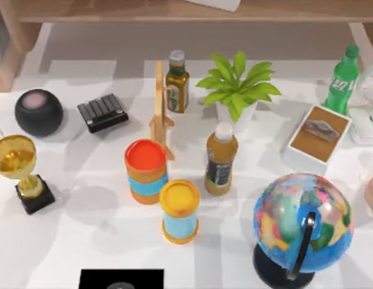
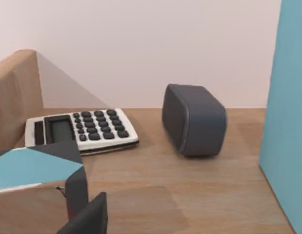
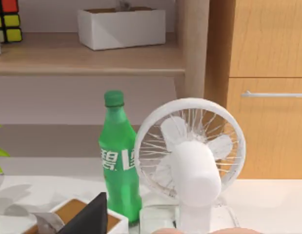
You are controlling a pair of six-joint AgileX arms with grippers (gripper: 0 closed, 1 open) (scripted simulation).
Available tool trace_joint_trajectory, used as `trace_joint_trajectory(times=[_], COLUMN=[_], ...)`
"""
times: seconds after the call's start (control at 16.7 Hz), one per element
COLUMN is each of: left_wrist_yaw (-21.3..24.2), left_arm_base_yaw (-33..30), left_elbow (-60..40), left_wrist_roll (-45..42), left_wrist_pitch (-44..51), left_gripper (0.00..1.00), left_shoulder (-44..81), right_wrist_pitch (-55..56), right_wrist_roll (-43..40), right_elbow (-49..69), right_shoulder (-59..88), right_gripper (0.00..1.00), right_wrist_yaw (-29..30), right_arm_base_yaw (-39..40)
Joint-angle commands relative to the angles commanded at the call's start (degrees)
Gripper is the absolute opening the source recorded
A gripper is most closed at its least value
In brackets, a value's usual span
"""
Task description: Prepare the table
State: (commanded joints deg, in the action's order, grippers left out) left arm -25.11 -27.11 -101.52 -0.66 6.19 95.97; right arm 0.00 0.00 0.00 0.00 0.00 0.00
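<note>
The table (image 1: 84,241) spreads across most of the top view, white and crowded, with the wooden shelf (image 1: 174,12) along its far edge. Near the middle stand 2 lidded cans, one with a red top (image 1: 146,171) and one with a yellow top (image 1: 179,211), close together but apart. Just beside them is a juice bottle (image 1: 220,159), and behind it a potted plant (image 1: 237,87), a darker bottle (image 1: 177,82) and an upright wooden stand (image 1: 160,108). On the left side sit a gold trophy (image 1: 20,170), a round black speaker (image 1: 38,112) and a small black keypad-like block (image 1: 102,112). On the right side are a globe (image 1: 302,223), a white box with a brown top (image 1: 318,137), a green soda bottle (image 1: 341,80) and a white fan (image 3: 190,161).

The left gripper (image 2: 85,214) is up at the shelf, where a calculator (image 2: 80,130) and a grey speaker (image 2: 193,119) lie on the wood; it holds nothing, with a blue-and-grey block (image 2: 33,168) to its left, but I cannot tell whether its fingers are closed. The right gripper (image 3: 90,219) faces the fan and soda bottle near the right edge; its finger state is also unclear.

Judging by the clutter, the tidying looks barely begun: at least 12 items remain on the tabletop.
</note>
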Motion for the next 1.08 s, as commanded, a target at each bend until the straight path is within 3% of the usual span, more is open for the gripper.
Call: trace_joint_trajectory(times=[0.36,1.08], left_wrist_yaw=[-4.9,-4.8], left_arm_base_yaw=[-5.2,-5.1], left_elbow=[-20.7,-28.2], left_wrist_roll=[0.0,0.1], left_wrist_pitch=[0.8,2.6], left_gripper=[1.0,1.0], left_shoulder=[18.5,23.8], right_wrist_pitch=[0.0,0.0], right_wrist_roll=[0.0,0.0], right_elbow=[0.0,0.0], right_shoulder=[0.0,0.0], right_gripper=[1.0,1.0], right_wrist_yaw=[0.0,0.0], right_arm_base_yaw=[0.0,0.0])
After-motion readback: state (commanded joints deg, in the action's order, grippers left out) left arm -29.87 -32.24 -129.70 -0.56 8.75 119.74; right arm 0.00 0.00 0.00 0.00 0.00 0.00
